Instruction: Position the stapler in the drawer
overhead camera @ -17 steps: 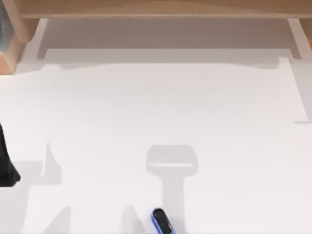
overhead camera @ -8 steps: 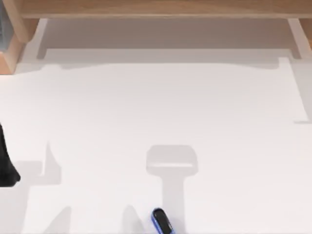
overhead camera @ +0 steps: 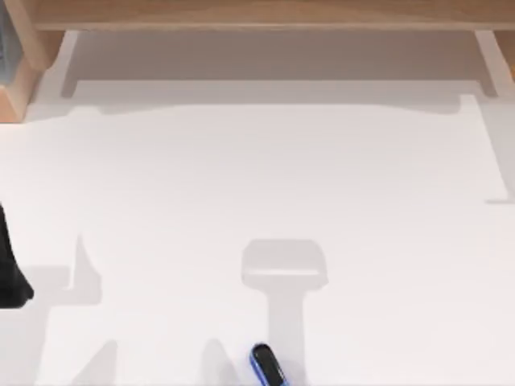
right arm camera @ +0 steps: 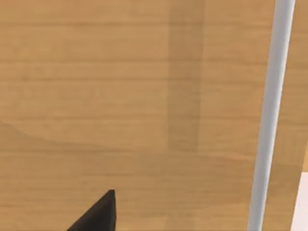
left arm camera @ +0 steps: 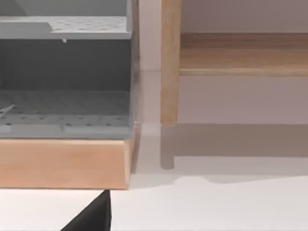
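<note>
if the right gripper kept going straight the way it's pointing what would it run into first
Most likely the flat light-brown wooden panel that faces the right wrist camera, with a slim pale grey vertical rod off to one side. How far off the panel stands cannot be judged.

table top [overhead camera: 265, 177]: white, plain, with soft grey shadows near its front edge and left side.
wooden frame [overhead camera: 257, 14]: light wood, running along the far edge of the table in the top view.
wooden post [left arm camera: 170, 62]: upright, light wood, standing on the table just beside the grey shelf unit.
grey shelf unit [left arm camera: 65, 72]: perforated grey shelves, sitting on a light wooden base [left arm camera: 65, 163].
wooden panel [right arm camera: 120, 96]: broad, horizontal grain.
pale grey rod [right arm camera: 271, 115]: slim, upright, in front of the panel.
</note>
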Robot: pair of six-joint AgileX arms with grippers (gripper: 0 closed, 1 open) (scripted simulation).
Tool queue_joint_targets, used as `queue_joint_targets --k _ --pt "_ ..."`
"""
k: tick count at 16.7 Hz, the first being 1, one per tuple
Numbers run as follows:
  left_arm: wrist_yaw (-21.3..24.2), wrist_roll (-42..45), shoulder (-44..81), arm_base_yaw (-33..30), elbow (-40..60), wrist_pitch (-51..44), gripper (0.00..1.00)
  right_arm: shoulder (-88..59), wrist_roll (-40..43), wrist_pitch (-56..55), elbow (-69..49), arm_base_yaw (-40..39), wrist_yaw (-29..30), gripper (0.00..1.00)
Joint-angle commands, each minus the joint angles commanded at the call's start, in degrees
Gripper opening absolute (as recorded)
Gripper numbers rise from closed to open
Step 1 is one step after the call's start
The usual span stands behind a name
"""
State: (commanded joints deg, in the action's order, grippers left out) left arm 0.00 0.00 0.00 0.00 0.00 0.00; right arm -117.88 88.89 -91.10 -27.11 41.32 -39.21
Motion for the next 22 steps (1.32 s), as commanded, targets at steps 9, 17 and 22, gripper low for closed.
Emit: queue_joint_targets --k 9,17,22 --pt "0.00 0.00 0.00 0.00 0.00 0.00 1.00 1.00 -0.43 -1.47 2.83 1.59 -2.16 1.00" --pt "0.00 0.00 0.00 0.00 0.00 0.00 1.00 15.49 -19.09 17.28 5.88 -13.56 -0.95 1.00" --pt "0.00 0.00 0.00 0.00 0.00 0.00 1.00 22.95 -40.89 41.49 -0.77 -32.18 5.31 1.00"
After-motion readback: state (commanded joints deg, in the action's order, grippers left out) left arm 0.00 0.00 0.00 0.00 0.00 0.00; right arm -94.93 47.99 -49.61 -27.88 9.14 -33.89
